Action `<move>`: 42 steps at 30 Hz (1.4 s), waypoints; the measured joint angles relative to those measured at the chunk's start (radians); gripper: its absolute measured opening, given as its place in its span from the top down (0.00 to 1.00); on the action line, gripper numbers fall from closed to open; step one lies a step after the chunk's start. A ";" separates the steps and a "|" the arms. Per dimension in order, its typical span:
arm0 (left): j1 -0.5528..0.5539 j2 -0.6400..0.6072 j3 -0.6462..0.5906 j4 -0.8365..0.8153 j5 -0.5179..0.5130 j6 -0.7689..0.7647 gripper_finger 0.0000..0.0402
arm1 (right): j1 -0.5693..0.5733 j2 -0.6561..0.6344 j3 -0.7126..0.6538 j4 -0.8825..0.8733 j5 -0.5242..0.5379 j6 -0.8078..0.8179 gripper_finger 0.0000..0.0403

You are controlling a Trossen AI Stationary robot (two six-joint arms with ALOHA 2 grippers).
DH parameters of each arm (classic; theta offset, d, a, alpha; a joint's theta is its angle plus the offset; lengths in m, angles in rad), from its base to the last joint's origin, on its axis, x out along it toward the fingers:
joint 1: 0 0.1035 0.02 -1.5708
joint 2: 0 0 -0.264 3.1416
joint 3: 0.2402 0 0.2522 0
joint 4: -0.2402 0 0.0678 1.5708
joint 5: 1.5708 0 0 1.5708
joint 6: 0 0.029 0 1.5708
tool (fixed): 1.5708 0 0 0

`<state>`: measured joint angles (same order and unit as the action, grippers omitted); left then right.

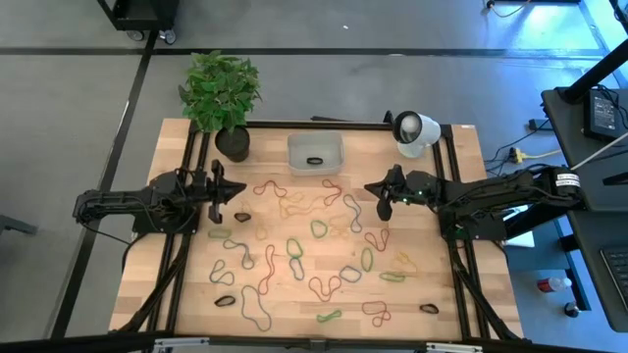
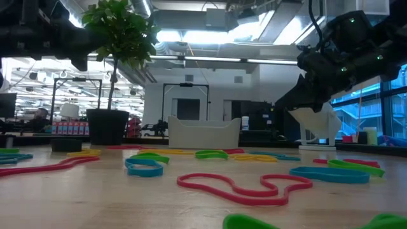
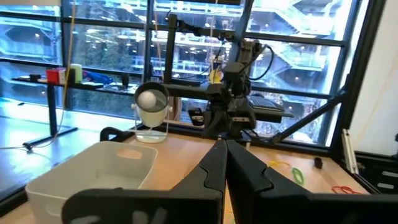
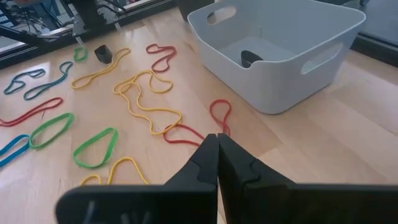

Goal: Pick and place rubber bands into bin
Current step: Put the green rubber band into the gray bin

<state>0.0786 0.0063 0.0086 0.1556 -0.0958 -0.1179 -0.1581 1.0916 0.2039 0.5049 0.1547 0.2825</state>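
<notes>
We find the bin [image 1: 315,153] at the far edge of the table [image 1: 461,294], between the plant pot [image 1: 233,143] and the white lamp [image 1: 416,131]; one dark band [image 4: 250,58] lies inside it; the remaining rubber bands [image 1: 294,246] lie scattered over the tabletop in red, green, yellow, blue and black; the left gripper [image 1: 218,191] hovers near the pot, fingers [image 3: 214,171] pressed together and empty; the right gripper [image 1: 385,196] hovers near the bin, above a red band [image 4: 219,114], fingers [image 4: 217,163] likewise closed, holding nothing.
</notes>
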 joint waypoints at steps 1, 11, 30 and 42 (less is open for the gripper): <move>0.000 0.000 0.000 -0.001 -0.007 0.003 0.99 | 0.000 0.000 0.000 0.000 0.000 0.000 0.99; -0.026 0.093 0.006 -0.019 -0.024 0.016 0.99 | 0.000 0.000 0.000 0.000 0.000 -0.003 0.99; -0.100 0.679 0.432 -0.796 -0.057 -0.234 1.00 | -0.002 0.000 0.000 0.002 0.013 -0.093 0.99; -0.211 0.968 0.448 -0.922 0.063 -0.575 1.00 | -0.002 0.000 0.000 0.000 0.012 -0.110 0.99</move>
<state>-0.1327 0.9746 0.4564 -0.7667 -0.0326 -0.6929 -0.1605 1.0916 0.2040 0.5048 0.1669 0.1730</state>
